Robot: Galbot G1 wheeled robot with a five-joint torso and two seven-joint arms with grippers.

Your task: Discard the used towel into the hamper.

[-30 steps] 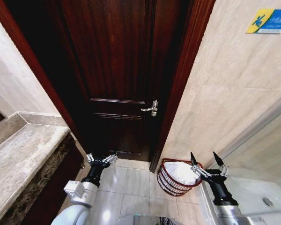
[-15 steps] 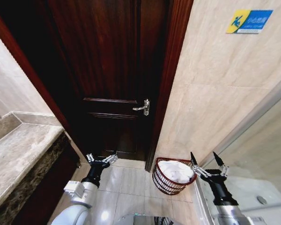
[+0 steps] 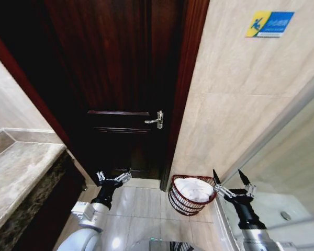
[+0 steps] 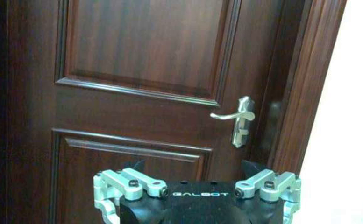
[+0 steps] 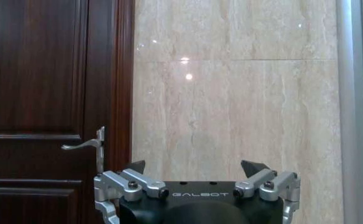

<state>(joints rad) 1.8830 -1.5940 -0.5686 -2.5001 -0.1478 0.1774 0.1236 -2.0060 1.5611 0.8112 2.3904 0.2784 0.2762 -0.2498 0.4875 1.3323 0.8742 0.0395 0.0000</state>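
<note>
We noted the hamper (image 3: 191, 195), dark red-brown slats holding a white towel (image 3: 192, 189), on the tiled floor (image 3: 141, 206) against the marble wall (image 3: 235, 120), beside the door frame. Left gripper (image 3: 113, 178) and right gripper (image 3: 231, 180) hung spread and empty; the right stood just beside the hamper's rim.

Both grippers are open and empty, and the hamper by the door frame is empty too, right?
Not quite. The hamper is not empty: the head view shows a white towel inside. The rest holds: the left gripper and right gripper are open and empty.
</note>
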